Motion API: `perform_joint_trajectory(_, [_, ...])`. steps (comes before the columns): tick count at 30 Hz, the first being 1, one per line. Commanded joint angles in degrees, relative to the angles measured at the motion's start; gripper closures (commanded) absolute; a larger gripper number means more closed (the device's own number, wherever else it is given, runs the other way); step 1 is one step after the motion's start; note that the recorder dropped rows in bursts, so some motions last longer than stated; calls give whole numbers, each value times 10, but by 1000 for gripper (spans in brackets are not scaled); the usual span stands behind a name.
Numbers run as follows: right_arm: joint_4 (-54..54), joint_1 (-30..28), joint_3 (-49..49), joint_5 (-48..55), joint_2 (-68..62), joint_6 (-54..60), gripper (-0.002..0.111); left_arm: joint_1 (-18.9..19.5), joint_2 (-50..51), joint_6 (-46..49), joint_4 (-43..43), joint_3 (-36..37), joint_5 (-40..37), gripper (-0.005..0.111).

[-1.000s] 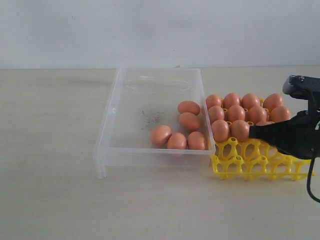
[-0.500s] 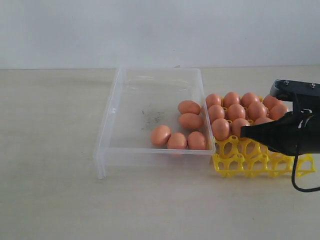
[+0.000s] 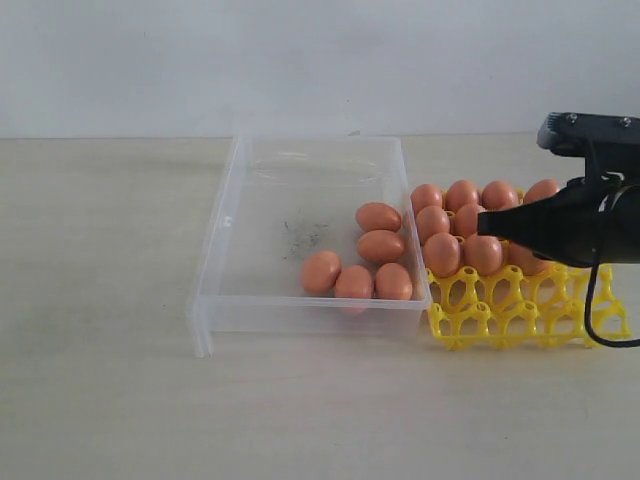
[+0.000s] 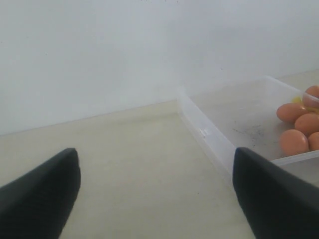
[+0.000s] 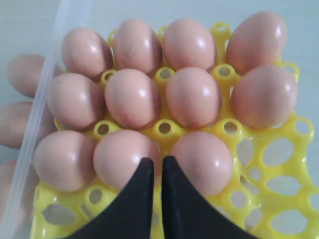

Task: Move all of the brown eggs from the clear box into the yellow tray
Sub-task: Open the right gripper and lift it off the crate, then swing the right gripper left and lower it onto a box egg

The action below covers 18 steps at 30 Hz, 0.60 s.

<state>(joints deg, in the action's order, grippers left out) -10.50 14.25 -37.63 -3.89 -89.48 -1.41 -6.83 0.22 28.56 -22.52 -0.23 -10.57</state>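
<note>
While five brown eggs (image 3: 380, 245) lie clustered in the clear box (image 3: 215, 240) by its tray-side wall, eleven more sit in the yellow tray (image 3: 500, 320) just beside, right gripper (image 5: 153, 162) pinched shut and empty above them, left gripper (image 4: 154, 154) spread wide, holding nothing

The exterior camera stands in front of the pale beige tabletop (image 3: 100, 330), raised a little and facing the white wall (image 3: 300, 60), far enough back to take in the whole shallow transparent plastic box (image 3: 290, 190) and the bright yellow lattice egg tray (image 3: 510, 318). The left wrist camera sits low and looks across the table at that box's side wall (image 4: 204, 132). The right wrist camera looks steeply down from close over the tray's orange-brown eggs (image 5: 192, 97).
</note>
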Motion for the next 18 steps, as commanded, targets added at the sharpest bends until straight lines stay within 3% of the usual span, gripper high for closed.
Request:
perform_joint_trajectory(1, [5,0,-2,-6,25,20,109,-4,-2,-5,-4,2,4,29])
perform_joint_trajectory(5, [6,18,-3,-49,30,18,109,-4,-2,-5,-4,2,4,29])
perform_joint_trajectory(11, [98,166,-17,-129,55,20,109,-4,-2,-5,-4,2,4,29])
perform_joint_trajectory(14, [98,211,-75,-54,46,22,108,-4,-2,-5,-4,2,4,29])
perform_joint_trajectory(18, [99,223,-159,88,28,22,106,-4,-2,-5,-4,2,4,29])
